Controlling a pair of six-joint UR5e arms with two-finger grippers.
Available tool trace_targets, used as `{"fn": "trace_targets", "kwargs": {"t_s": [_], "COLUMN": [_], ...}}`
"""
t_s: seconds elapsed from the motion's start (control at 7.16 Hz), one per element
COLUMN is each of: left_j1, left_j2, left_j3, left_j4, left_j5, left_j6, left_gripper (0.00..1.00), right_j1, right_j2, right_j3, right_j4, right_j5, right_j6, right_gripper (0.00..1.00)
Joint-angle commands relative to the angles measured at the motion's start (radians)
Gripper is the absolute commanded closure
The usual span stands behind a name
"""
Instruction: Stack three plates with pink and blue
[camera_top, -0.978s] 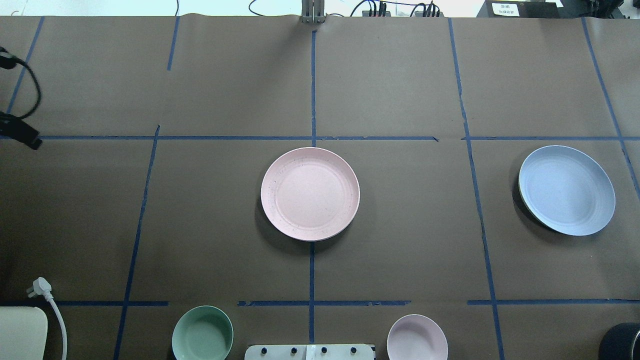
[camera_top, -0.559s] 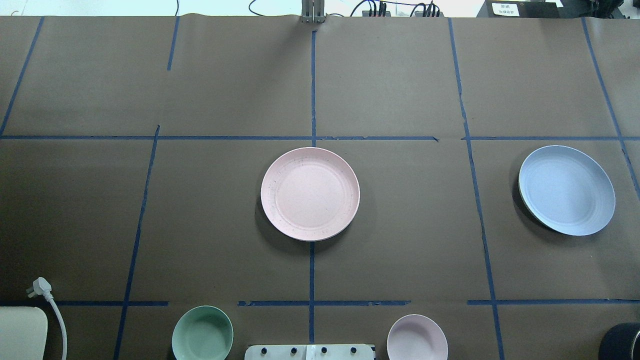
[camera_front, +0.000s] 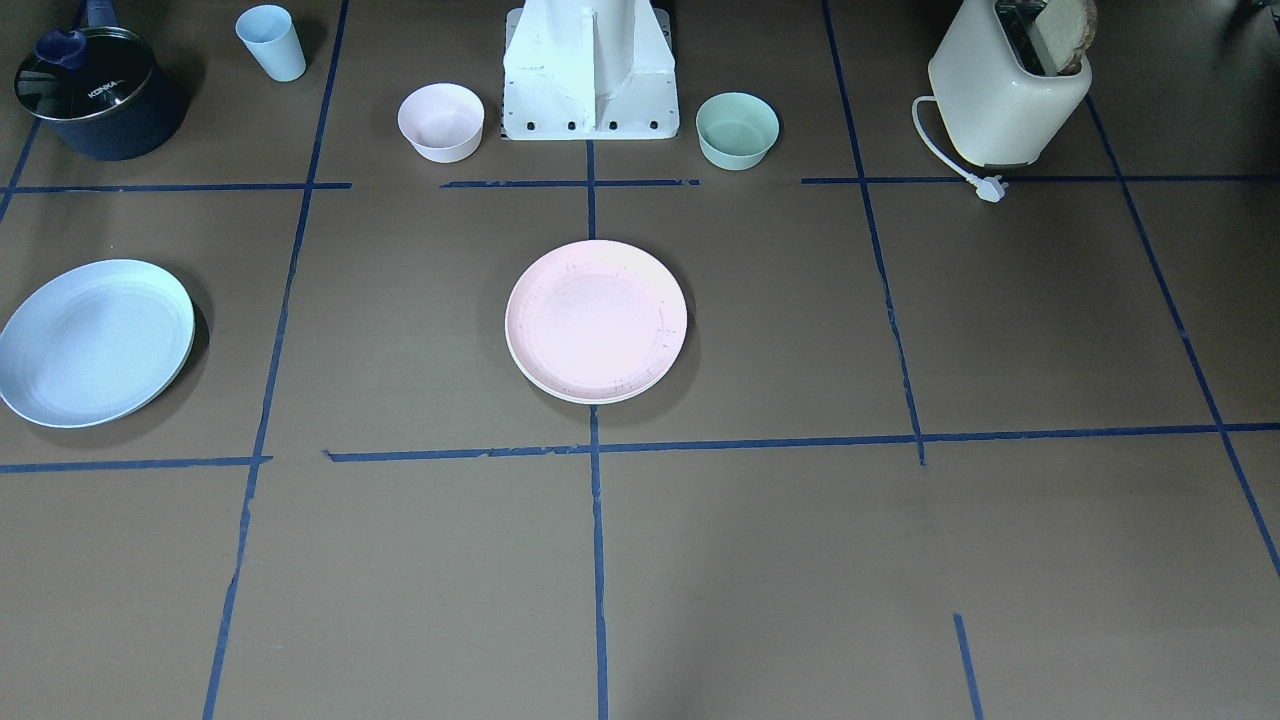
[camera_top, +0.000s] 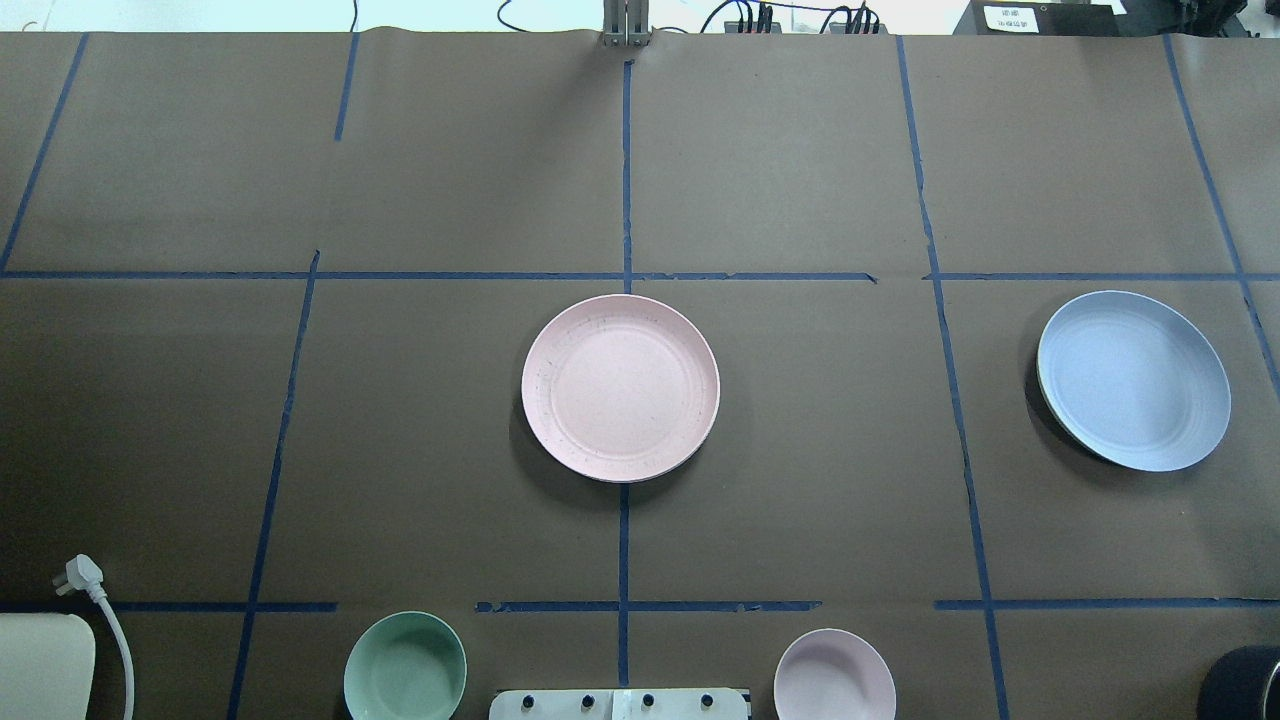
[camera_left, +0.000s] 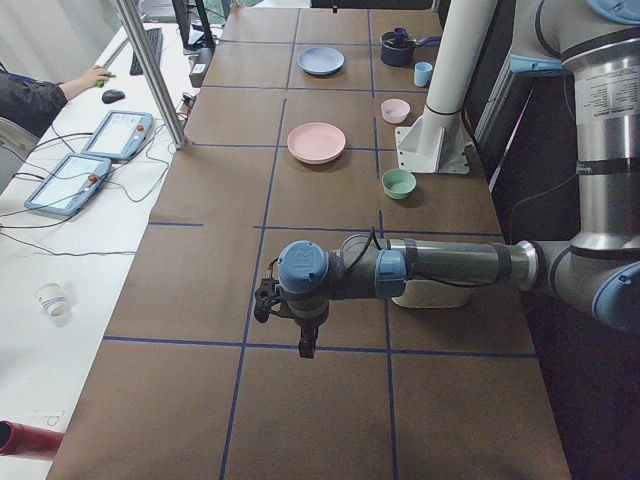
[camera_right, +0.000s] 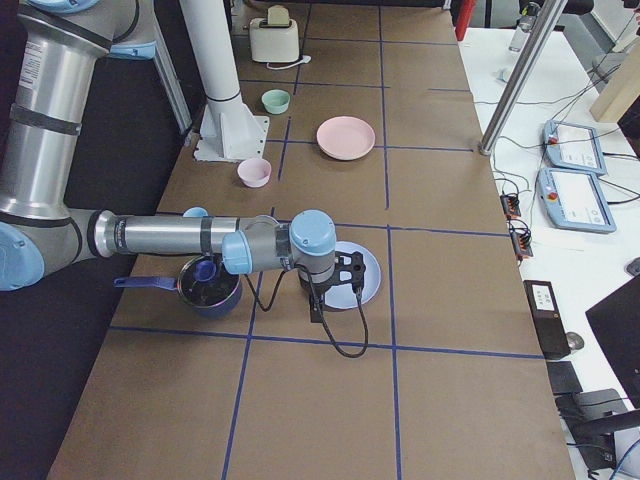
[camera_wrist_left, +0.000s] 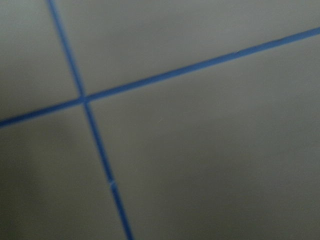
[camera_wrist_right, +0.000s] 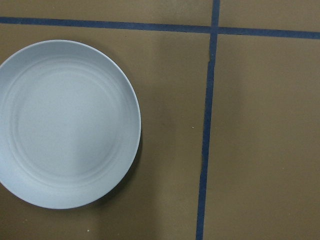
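The pale pink plate (camera_top: 620, 388) lies at the table's middle, also in the front view (camera_front: 596, 318). A cream-white rim (camera_front: 590, 397) shows under its near edge there. The pale blue plate (camera_top: 1133, 380) lies alone at the right in the overhead view, at the left in the front view (camera_front: 95, 340) and the right wrist view (camera_wrist_right: 65, 122). My right gripper (camera_right: 352, 272) hovers over the blue plate. My left gripper (camera_left: 263, 299) hangs over bare table far from the plates. Each shows in a side view only, so I cannot tell if either is open or shut.
A mint bowl (camera_top: 405, 667) and a pink bowl (camera_top: 834, 675) flank the robot base (camera_front: 590, 70). A toaster (camera_front: 1010, 85) with its plug stands on my left. A dark pot (camera_front: 95, 90) and a pale blue cup (camera_front: 272, 42) stand on my right.
The dark part of my left arm at the overhead view's left edge has moved out of that view. The plates have not moved.
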Motion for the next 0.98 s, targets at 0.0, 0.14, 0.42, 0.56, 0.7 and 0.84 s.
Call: {"fn": "trace_targets", "kwargs": {"t_s": [0.0, 0.14, 0.42, 0.56, 0.7, 0.84], "left_j1": [-0.001, -0.001, -0.001, -0.001, -0.001, -0.001], "left_j2": [-0.001, -0.001, -0.001, -0.001, -0.001, -0.001], "left_j3": [-0.004, -0.003, -0.004, -0.004, -0.004, -0.006], "left_j4": [-0.003, -0.003, -0.006, -0.013, -0.014, -0.019], "left_j5": [0.000, 0.000, 0.000, 0.000, 0.000, 0.002], "left_j6": [-0.011, -0.009, -0.008, -0.008, -0.008, -0.008], "left_gripper": [0.00, 0.00, 0.00, 0.00, 0.00, 0.00], "right_j1": [-0.124, -0.197, -0.255, -0.267, -0.285, -0.295], "right_j2": [0.001, 0.027, 0.123, 0.148, 0.160, 0.162], "right_j3": [-0.182, -0.264, -0.408, -0.438, -0.455, -0.458], "right_j4": [0.413, 0.611, 0.699, 0.699, 0.699, 0.698], "right_j5": [-0.009, -0.072, -0.091, -0.092, -0.092, -0.089], "right_j6": [0.295, 0.469, 0.539, 0.541, 0.541, 0.542], "right_gripper": [0.00, 0.00, 0.00, 0.00, 0.02, 0.33]}}
